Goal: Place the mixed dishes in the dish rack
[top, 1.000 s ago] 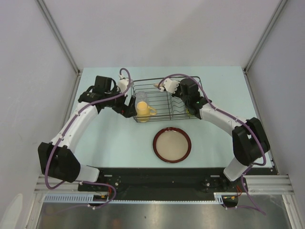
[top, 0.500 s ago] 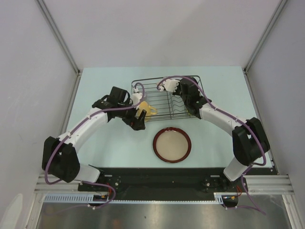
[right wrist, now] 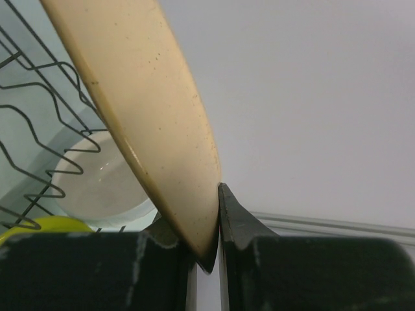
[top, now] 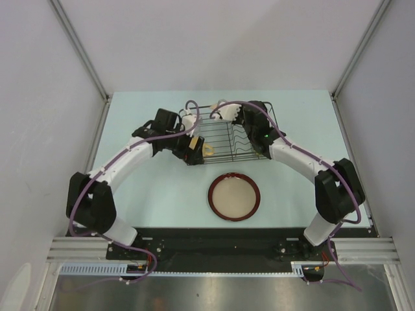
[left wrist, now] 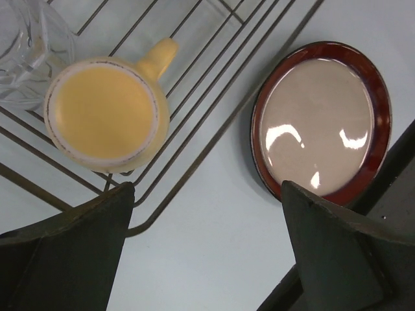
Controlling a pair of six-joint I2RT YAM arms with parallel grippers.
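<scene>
- The left gripper hangs with its jaws spread wide and nothing between them. It has swung in from the left side of the dish rack and now sits over the rack's near-left corner.
- Directly under it in the left wrist view, the yellow-orange mug stands upside down on the rack wires with its handle pointing away. The clear glass is just beside the mug, deeper in the same corner. Both are loaded, so that part of the job looks finished.
- Beyond the rack's near rim, the dark-rimmed plate lies flat on the desk, close to the rack but apart from it. It is the only dish I can see outside the rack, and the empty left gripper's move probably points towards it.
- The right gripper is pressed onto the edge of a tan plate, which it holds tilted on edge above the rack. It has edged a little towards the rack's far side over the last second.
- Below that plate, the small white bowl sits among the wires, with the lime-green bowl beside it.
- The held plate is not yet set between the prongs, so two plates remain to be loaded.
</scene>
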